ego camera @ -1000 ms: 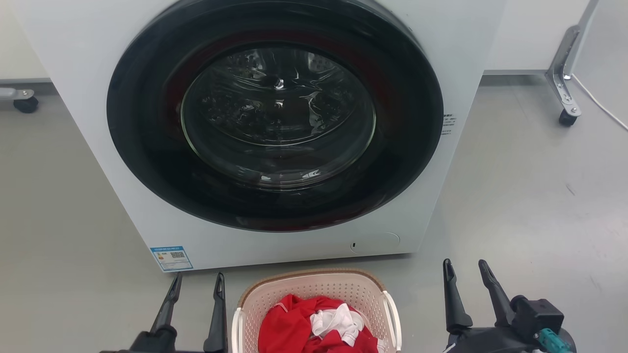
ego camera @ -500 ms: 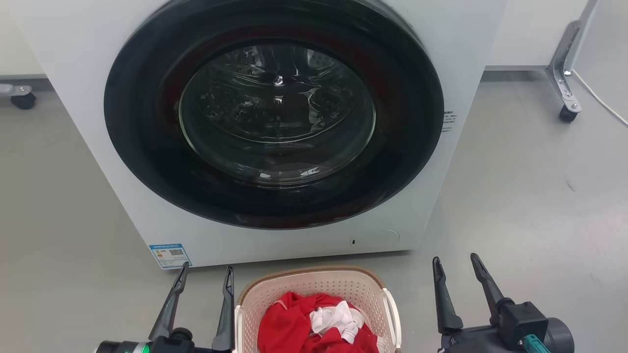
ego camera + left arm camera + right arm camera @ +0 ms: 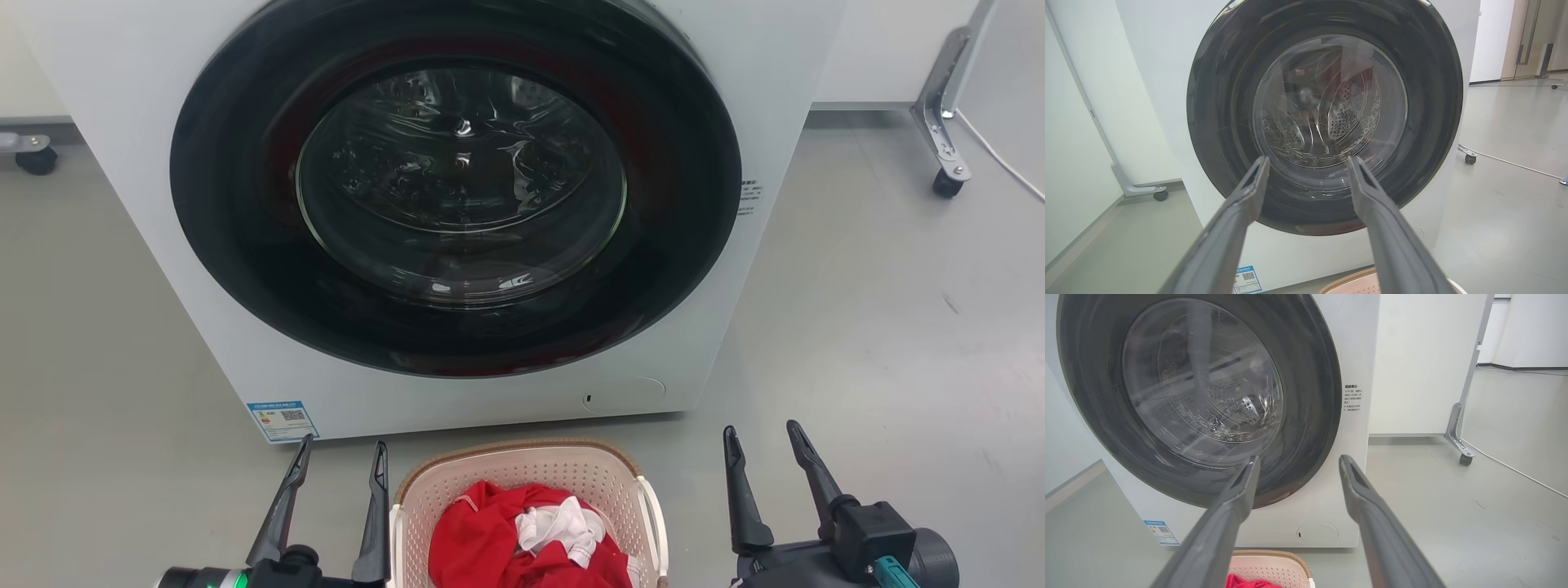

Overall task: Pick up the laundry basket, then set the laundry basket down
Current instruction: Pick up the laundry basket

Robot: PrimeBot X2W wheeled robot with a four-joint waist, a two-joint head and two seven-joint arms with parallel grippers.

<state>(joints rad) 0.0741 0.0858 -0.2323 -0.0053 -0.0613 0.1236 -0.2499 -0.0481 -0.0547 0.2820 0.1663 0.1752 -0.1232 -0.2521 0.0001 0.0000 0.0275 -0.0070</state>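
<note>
laundry basket [image 3: 522, 472] on the floor [image 3: 865, 327], just in front of the washing machine [image 3: 122, 204], between both grippers | left gripper [image 3: 343, 445] just beside its left handle [image 3: 395, 531], right gripper [image 3: 761, 429] further off | both jaws spread, empty | long axis? cropped, can't tell | 1 basket, 2 handles, 2 grippers

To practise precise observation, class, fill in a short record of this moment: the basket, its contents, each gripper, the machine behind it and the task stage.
basket: laundry basket, upright on the floor in front of the washing machine
contents: red garment with a white cloth on top
left gripper: open, holding nothing, close beside the basket's left side; contact unclear
right gripper: open, holding nothing, apart from the basket on its right
machine: round glass door shut
stage: basket not yet gripped
</note>
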